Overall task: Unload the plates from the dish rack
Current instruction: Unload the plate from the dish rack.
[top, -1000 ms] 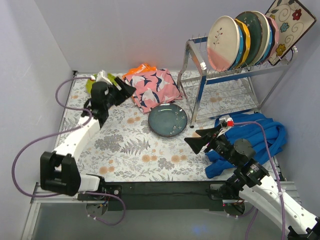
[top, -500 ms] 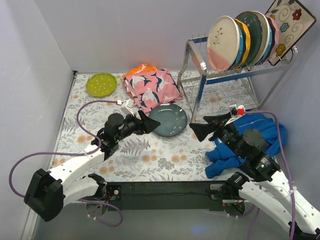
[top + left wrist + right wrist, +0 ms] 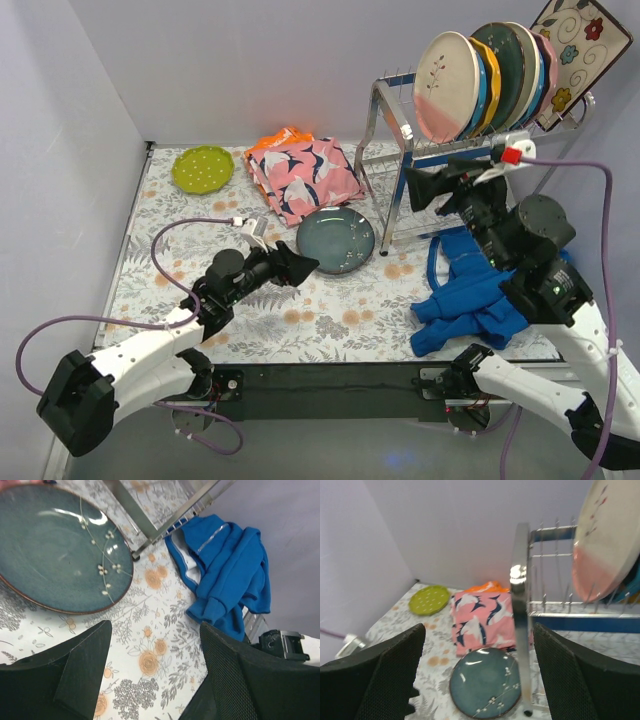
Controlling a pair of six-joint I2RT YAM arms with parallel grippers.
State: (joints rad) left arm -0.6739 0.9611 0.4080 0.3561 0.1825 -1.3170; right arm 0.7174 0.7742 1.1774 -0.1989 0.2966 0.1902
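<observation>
The chrome dish rack stands at the back right. Its top tier holds a cream-pink plate in front, then blue, yellow-orange, dark teal, cream, blue and pink plates and a square floral plate. A dark teal plate and a dotted lime plate lie flat on the table. My left gripper is open and empty, low, just left of the teal plate. My right gripper is open and empty, raised beside the rack's front post, below the cream-pink plate.
A pink bird-print cloth lies behind the teal plate, over something orange. A blue garment is heaped at the rack's foot on the right, also in the left wrist view. Walls close in left, back and right.
My left arm has left the lime plate at the back left and swung in to the teal plate. My right arm has risen from the blue garment to the rack's front post.
</observation>
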